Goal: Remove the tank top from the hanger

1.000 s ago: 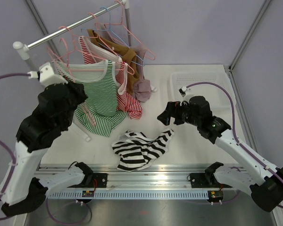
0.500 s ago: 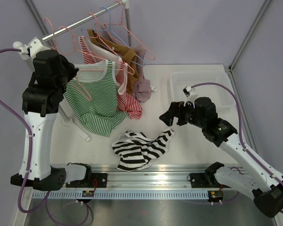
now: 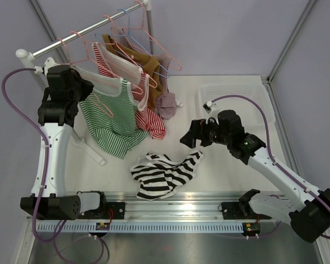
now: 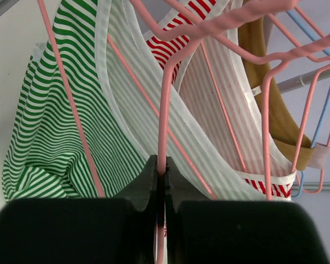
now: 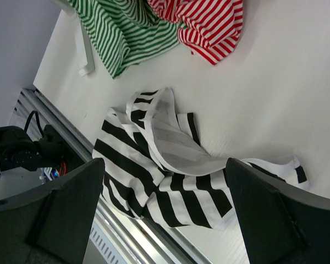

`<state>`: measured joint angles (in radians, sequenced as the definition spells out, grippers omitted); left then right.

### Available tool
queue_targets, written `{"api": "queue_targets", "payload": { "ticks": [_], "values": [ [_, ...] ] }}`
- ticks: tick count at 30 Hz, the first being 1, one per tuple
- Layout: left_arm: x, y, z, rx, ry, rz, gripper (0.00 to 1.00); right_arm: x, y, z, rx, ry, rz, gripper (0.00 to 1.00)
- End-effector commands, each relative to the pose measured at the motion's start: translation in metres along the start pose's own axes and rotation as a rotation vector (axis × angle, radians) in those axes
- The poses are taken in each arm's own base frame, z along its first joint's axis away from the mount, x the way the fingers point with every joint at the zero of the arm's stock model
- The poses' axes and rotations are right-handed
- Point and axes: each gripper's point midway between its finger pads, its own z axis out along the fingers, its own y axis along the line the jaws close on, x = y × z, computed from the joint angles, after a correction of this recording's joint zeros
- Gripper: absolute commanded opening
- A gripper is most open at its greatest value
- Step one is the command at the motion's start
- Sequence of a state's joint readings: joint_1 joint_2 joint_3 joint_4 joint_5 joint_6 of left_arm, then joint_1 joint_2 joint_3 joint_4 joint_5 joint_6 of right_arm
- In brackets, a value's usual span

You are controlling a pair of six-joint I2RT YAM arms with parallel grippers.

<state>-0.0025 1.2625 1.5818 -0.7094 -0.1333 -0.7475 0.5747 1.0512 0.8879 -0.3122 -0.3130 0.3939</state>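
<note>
From above, we see the left end effector [image 3: 80, 83] raised below the rail [image 3: 82, 37], at the shoulder of the green striped tank top [image 3: 111, 124], which hangs beside a red striped top [image 3: 149, 118]. The right end effector [image 3: 188, 136] hovers over the table [image 3: 231, 165], near a black-and-white striped top [image 3: 166, 173] lying there.

In the left wrist view, we find the fingers [image 4: 147, 184] pressed together on the wire of the pink hanger [image 4: 165, 104], with the tank top draped on it.

In the right wrist view, the fingers [image 5: 71, 203] stand wide apart, holding nothing, above the black-and-white top.
</note>
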Motion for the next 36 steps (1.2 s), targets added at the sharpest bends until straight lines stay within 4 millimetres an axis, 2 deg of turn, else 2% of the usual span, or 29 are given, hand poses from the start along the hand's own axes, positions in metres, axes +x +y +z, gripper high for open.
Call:
{"api": "queue_targets", "payload": {
  "ticks": [1, 2, 3, 5, 6, 7, 8, 10, 11, 12, 13, 14, 15, 17, 19, 21, 22, 25, 26, 29, 31, 32, 33, 34, 36],
  "values": [
    [-0.003, -0.004, -0.016, 0.064, -0.006, -0.048, 0.02, -0.006, 0.019, 0.011, -0.081, 0.014, -0.048, 0.99],
    [-0.003, -0.004, -0.018, 0.070, -0.006, -0.048, 0.07, -0.002, 0.019, 0.014, -0.078, 0.025, -0.063, 0.99],
    [-0.003, -0.005, -0.021, 0.077, -0.006, -0.045, 0.17, 0.005, 0.018, 0.021, -0.064, 0.052, -0.070, 0.99],
    [-0.007, -0.007, -0.026, 0.091, -0.020, -0.042, 0.18, 0.012, 0.024, 0.030, -0.024, 0.066, -0.126, 0.99],
    [-0.007, -0.008, -0.029, 0.097, -0.021, -0.037, 0.22, 0.020, 0.021, 0.037, 0.000, 0.091, -0.135, 1.00],
    [-0.008, -0.009, -0.032, 0.101, -0.021, -0.035, 0.36, 0.020, 0.020, 0.041, 0.024, 0.092, -0.141, 0.99],
    [-0.011, -0.011, -0.037, 0.111, -0.029, -0.034, 0.48, 0.030, 0.028, 0.046, 0.015, 0.116, -0.160, 1.00],
    [-0.014, -0.013, -0.048, 0.123, -0.037, -0.023, 0.67, 0.041, 0.028, 0.057, 0.042, 0.142, -0.190, 0.99],
    [-0.015, -0.013, -0.052, 0.126, -0.041, -0.015, 0.70, 0.057, 0.037, 0.064, 0.036, 0.180, -0.221, 0.99],
    [-0.019, -0.015, -0.063, 0.141, -0.055, -0.001, 0.74, 0.062, 0.034, 0.069, 0.071, 0.187, -0.245, 0.99],
    [-0.020, -0.016, -0.068, 0.151, -0.059, 0.006, 0.86, 0.067, 0.038, 0.073, 0.075, 0.195, -0.277, 0.99],
    [-0.020, -0.016, -0.075, 0.163, -0.062, 0.026, 0.93, 0.082, 0.036, 0.080, 0.104, 0.233, -0.305, 1.00],
    [-0.020, -0.017, -0.081, 0.170, -0.062, 0.038, 0.99, 0.086, 0.033, 0.084, 0.133, 0.241, -0.323, 1.00],
    [-0.023, -0.018, -0.098, 0.194, -0.076, 0.062, 0.99, 0.100, 0.027, 0.096, 0.164, 0.285, -0.338, 0.99],
    [-0.022, -0.013, -0.114, 0.200, -0.090, 0.103, 0.99, 0.113, 0.030, 0.103, 0.166, 0.316, -0.358, 1.00],
    [-0.020, -0.007, -0.126, 0.201, -0.102, 0.153, 0.99, 0.136, 0.028, 0.112, 0.180, 0.368, -0.383, 0.99],
    [-0.018, -0.009, -0.140, 0.239, -0.108, 0.174, 0.99, 0.143, 0.029, 0.115, 0.185, 0.385, -0.386, 1.00],
    [-0.013, -0.002, -0.158, 0.264, -0.133, 0.255, 0.99, 0.173, 0.020, 0.125, 0.213, 0.458, -0.404, 0.99],
    [-0.013, -0.003, -0.174, 0.303, -0.160, 0.295, 0.99, 0.186, 0.014, 0.128, 0.226, 0.492, -0.407, 1.00],
    [-0.006, 0.004, -0.191, 0.323, -0.172, 0.331, 0.99, 0.203, -0.001, 0.133, 0.274, 0.532, -0.410, 0.99],
    [0.001, 0.008, -0.199, 0.337, -0.165, 0.359, 0.99, 0.206, -0.011, 0.134, 0.322, 0.534, -0.418, 0.81],
    [0.007, 0.011, -0.197, 0.342, -0.152, 0.379, 0.99, 0.207, -0.017, 0.134, 0.348, 0.537, -0.423, 0.58],
    [0.009, 0.010, -0.206, 0.372, -0.167, 0.391, 0.99, 0.203, -0.021, 0.134, 0.375, 0.516, -0.429, 0.28],
    [0.012, 0.011, -0.208, 0.387, -0.170, 0.397, 0.99, 0.202, -0.022, 0.134, 0.380, 0.507, -0.432, 0.16],
    [0.023, 0.014, -0.210, 0.415, -0.165, 0.406, 0.99, 0.186, -0.017, 0.131, 0.384, 0.449, -0.434, 0.00]
  ]
}}
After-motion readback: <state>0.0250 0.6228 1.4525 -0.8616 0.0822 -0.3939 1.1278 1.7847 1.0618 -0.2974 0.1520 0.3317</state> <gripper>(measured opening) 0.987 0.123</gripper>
